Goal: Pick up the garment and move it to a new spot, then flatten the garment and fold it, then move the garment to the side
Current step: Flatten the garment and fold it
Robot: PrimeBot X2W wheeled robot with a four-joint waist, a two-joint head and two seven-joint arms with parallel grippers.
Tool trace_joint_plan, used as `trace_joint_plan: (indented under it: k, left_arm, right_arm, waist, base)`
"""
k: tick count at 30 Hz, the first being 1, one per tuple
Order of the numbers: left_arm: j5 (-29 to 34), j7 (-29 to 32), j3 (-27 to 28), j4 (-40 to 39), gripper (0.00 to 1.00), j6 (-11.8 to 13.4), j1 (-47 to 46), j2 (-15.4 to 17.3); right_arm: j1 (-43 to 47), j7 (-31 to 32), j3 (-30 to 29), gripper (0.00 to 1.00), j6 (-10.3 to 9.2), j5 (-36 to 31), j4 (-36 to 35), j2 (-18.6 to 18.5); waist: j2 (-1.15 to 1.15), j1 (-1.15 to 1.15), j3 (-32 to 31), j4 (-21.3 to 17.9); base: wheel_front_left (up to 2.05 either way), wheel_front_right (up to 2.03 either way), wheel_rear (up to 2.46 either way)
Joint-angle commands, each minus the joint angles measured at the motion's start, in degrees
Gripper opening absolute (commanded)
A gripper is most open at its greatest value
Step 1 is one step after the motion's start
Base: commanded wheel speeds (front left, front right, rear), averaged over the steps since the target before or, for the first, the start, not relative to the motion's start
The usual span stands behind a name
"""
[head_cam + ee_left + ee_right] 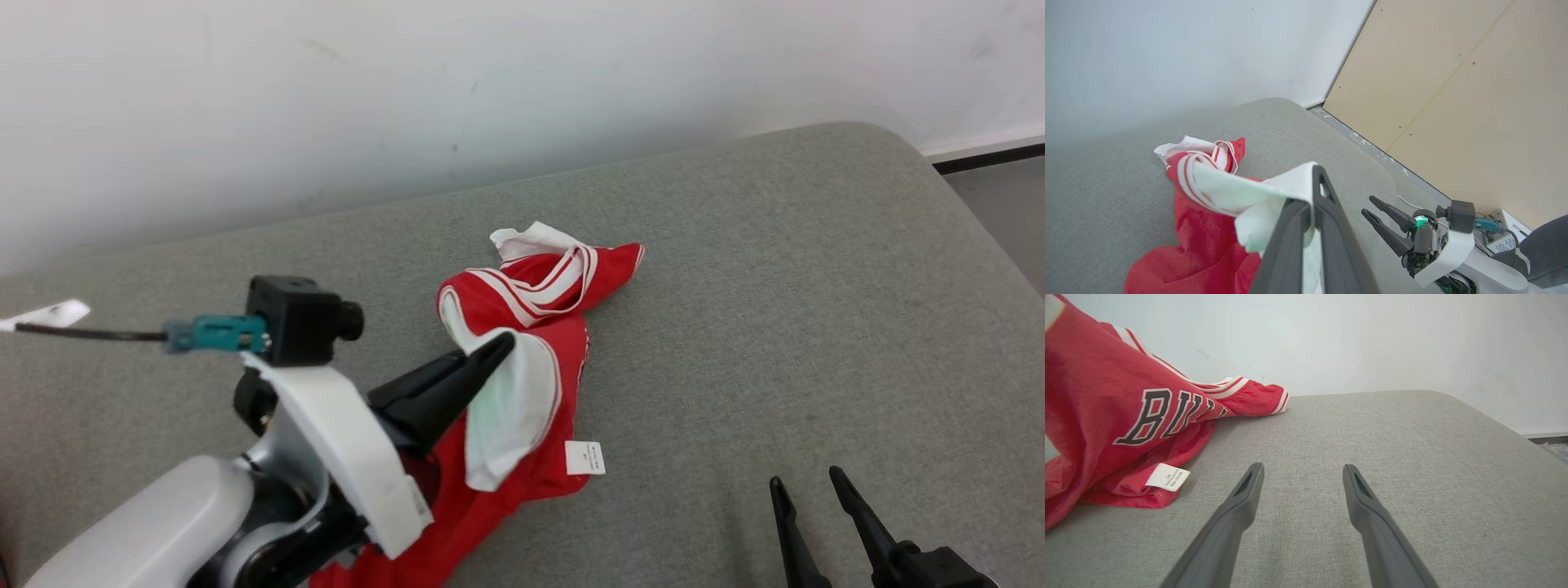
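Pick-up step: my L gripper (500, 347), mid-frame, pinches the jersey (612, 263) by its white trim, R gripper (805, 479) spread empty lower right; next needs a clean lift.

The garment (531, 327) lies on the bed (775, 286), about midway along it, with the wall (490, 82) running behind. The left gripper (504, 345) comes in from the garment's near left, and its fingers (457, 376) pinch a raised fold. A label (584, 457) sits at the garment's near right edge. The right gripper (805, 477) is further right, apart from the garment, over bare bed. The floor (1004, 196) lies past the bed's right end.
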Motion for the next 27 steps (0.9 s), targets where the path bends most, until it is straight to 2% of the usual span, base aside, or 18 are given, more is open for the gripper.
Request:
trace_joint_plan:
  k: [1, 5, 10, 14, 18, 19, 20, 21, 27]
  left_arm:
    - [0.49, 0.97, -0.81, 0.00, 0.00, -0.36, -1.57, -0.97]
    - [1.97, 3.93, -4.42, 3.10, 0.00, -0.97, -6.52, -6.26]
    - [3.70, 5.68, -10.14, 10.49, 0.00, -2.18, -11.62, -16.62]
    - [5.57, 5.71, -14.67, 17.80, 0.00, -3.50, -13.91, -23.69]
    - [7.54, 4.55, -17.82, 25.13, 0.00, -4.71, -14.47, -28.39]
    - [8.46, 3.60, -18.31, 27.23, 0.16, -4.73, -14.60, -29.34]
    - [9.69, 2.24, -18.89, 29.11, 0.94, -4.56, -14.78, -30.28]
    - [10.70, 1.00, -19.49, 30.80, 1.00, -4.54, -14.87, -31.05]
    - [14.98, -4.80, -22.04, 35.71, 1.00, -5.56, -14.92, -33.41]
  right_arm:
    - [-0.56, 0.07, 0.14, 1.00, -0.13, -0.11, 0.11, -0.05]
    - [-1.19, 0.07, 0.53, 1.00, -0.13, 0.42, 0.24, -0.02]
    - [-2.49, 0.07, 0.75, 1.00, -0.13, 1.58, -0.04, 0.01]
    - [-2.90, 0.07, 1.06, 1.00, -0.13, 3.11, -0.03, 0.01]
    - [-3.22, 0.07, 1.04, 1.00, -0.13, 3.77, 0.26, 0.03]
    - [-3.24, 0.07, 0.92, 1.00, -0.13, 3.76, 0.29, 0.02]
    - [-3.21, 0.07, 0.92, 1.00, -0.13, 3.89, 0.22, 0.03]
    - [-3.20, 0.07, 0.92, 1.00, -0.13, 4.03, 0.19, 0.02]
    - [-3.31, 0.07, -0.11, 1.00, -0.13, 3.89, -0.13, 0.04]
  waist:
    - [0.00, 0.00, 0.11, -0.57]
    - [0.00, 0.00, 0.74, -2.34]
    - [0.00, 0.00, 2.49, -5.62]
    - [0.00, 0.00, 3.97, -8.43]
    - [0.00, 0.00, 5.39, -10.26]
    - [0.00, 0.00, 5.65, -10.51]
    - [0.00, 0.00, 5.89, -10.67]
    - [0.00, 0.00, 6.08, -10.75]
    - [0.00, 0.00, 6.36, -9.34]
  base:
    - [0.00, 0.00, 0.00]
    - [0.00, 0.00, 0.00]
    - [0.00, 0.00, 0.00]
    - [0.00, 0.00, 0.00]
    - [0.00, 0.00, 0.00]
    - [0.00, 0.00, 0.00]
    - [0.00, 0.00, 0.00]
    - [0.00, 0.00, 0.00]
    - [0.00, 0.00, 0.00]
